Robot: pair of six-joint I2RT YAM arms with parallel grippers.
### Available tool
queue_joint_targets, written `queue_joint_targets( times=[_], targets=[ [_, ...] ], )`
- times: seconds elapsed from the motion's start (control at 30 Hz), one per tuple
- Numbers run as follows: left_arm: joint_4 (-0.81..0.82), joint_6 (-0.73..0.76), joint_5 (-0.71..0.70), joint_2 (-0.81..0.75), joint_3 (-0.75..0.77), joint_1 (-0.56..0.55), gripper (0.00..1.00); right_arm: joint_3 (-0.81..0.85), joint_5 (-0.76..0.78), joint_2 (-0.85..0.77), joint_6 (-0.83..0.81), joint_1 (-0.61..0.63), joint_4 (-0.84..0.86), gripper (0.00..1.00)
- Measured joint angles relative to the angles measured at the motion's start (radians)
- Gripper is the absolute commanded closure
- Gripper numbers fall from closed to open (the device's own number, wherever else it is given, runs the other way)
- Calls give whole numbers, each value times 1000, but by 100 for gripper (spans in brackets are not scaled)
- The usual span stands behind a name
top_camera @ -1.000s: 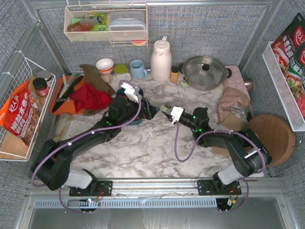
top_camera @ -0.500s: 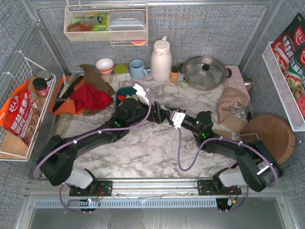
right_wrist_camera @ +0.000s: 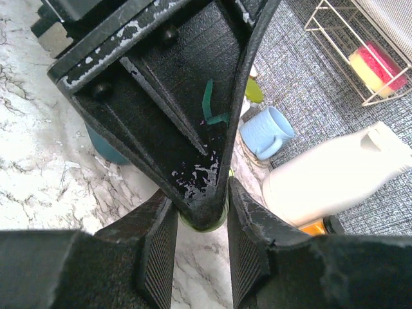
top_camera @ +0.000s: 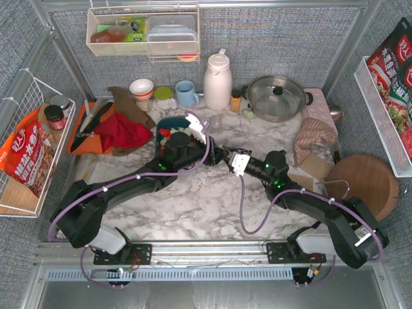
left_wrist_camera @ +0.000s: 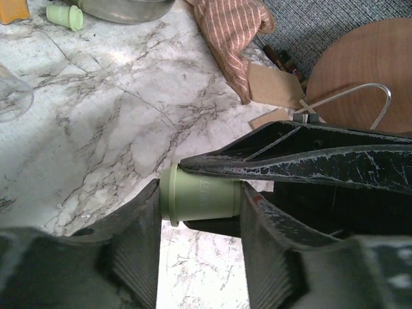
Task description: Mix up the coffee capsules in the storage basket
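My two grippers meet tip to tip at the table's middle, just right of the dark teal storage basket (top_camera: pixel 168 123). Red coffee capsules (top_camera: pixel 165 133) show in the basket beside my left arm. One pale green capsule (left_wrist_camera: pixel 199 199) lies crosswise between the fingers of my left gripper (left_wrist_camera: pixel 199 215), which press on its two ends. My right gripper (right_wrist_camera: pixel 203 222) is shut on the same capsule (right_wrist_camera: pixel 219 221), which is mostly hidden there by a left finger. From above, the left gripper (top_camera: pixel 215 154) and right gripper (top_camera: pixel 225 157) overlap. Another green capsule (left_wrist_camera: pixel 64 15) lies loose near the pot.
Along the back stand a white thermos (top_camera: pixel 217 80), a blue mug (top_camera: pixel 187 93) and a steel pot (top_camera: pixel 277 96). An orange tray with a red cloth (top_camera: pixel 122 132) sits left of the basket. A striped cloth (top_camera: pixel 314 135) and a round wooden board (top_camera: pixel 367 180) lie on the right.
My left gripper swung right from over the basket to the right gripper's tip. Its jaws, wide open before, have closed onto the green capsule. The right gripper stayed about where it was.
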Motion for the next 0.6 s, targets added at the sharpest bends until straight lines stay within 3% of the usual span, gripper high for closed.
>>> queue_joint_targets(
  times=[0.07, 0.23, 0.27, 0.43, 0.6],
  targets=[
    [0, 0, 6, 0, -1, 0, 73, 1, 3, 0, 1, 0, -4, 82],
    [-9, -2, -8, -22, -7, -2, 80, 13, 11, -17, 19, 2, -38, 21],
    [-15, -1, -20, -33, -10, -3, 81, 16, 25, -27, 21, 1, -58, 4],
    [-56, 0, -126, -87, -14, 16, 81, 21, 63, -90, 12, -1, -176, 1],
    [-186, -3, -241, -95, 7, 144, 79, 8, 109, -153, 12, -5, -258, 1]
  ],
)
